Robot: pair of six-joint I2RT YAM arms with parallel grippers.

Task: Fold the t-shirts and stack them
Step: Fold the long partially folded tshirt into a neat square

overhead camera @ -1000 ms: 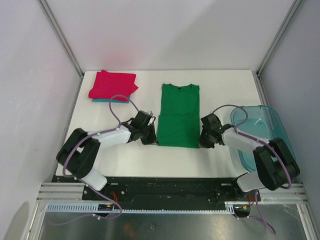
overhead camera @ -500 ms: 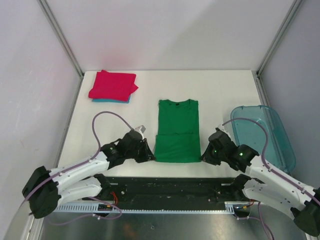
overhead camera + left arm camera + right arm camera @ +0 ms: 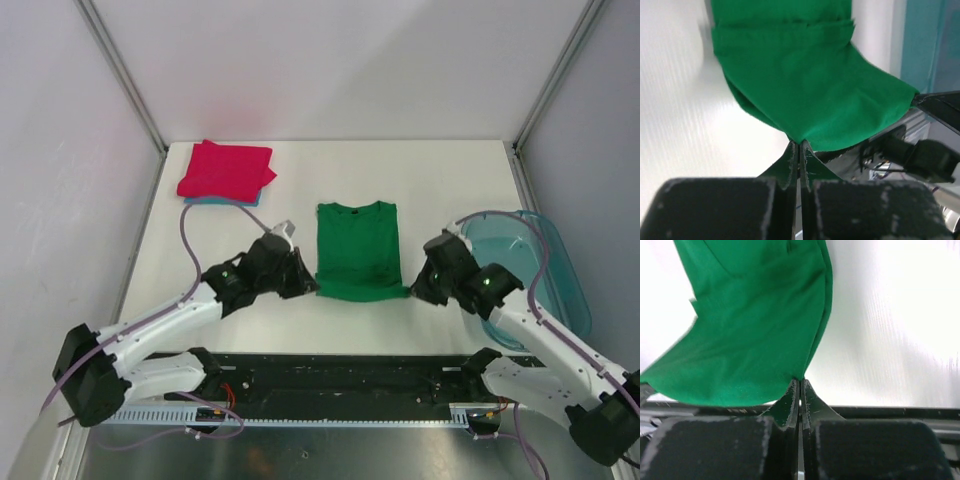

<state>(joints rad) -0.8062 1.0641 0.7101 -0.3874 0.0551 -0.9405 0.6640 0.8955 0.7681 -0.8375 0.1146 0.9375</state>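
Step in hand: folding the green t-shirt point(image 3: 358, 250) bottom hem up toward its collar; it lies mid-table, between the two arms.
Left end effector point(image 3: 799, 146): clenched on the near-left hem corner, cloth pinched between the closed fingers.
Right end effector point(image 3: 799, 382): clenched on the near-right hem corner in the same way.
Doing it well: carry both corners forward level and together, so the hem lands square on the shoulders; keep the cloth taut between the arms so the fold stays flat; let go only once the hem rests on the shirt.
Finished stack: magenta-red t-shirt point(image 3: 226, 170) folded at the far left of the table point(image 3: 440, 170), atop a light blue t-shirt point(image 3: 222, 201).
Bin point(image 3: 555, 270): at the right table edge, partly behind the right arm.
Hidden: only an edge of the light blue shirt shows.
Hard to make out: how high the hem is lifted; probably well off the table, judging by the sag in the wrist views.
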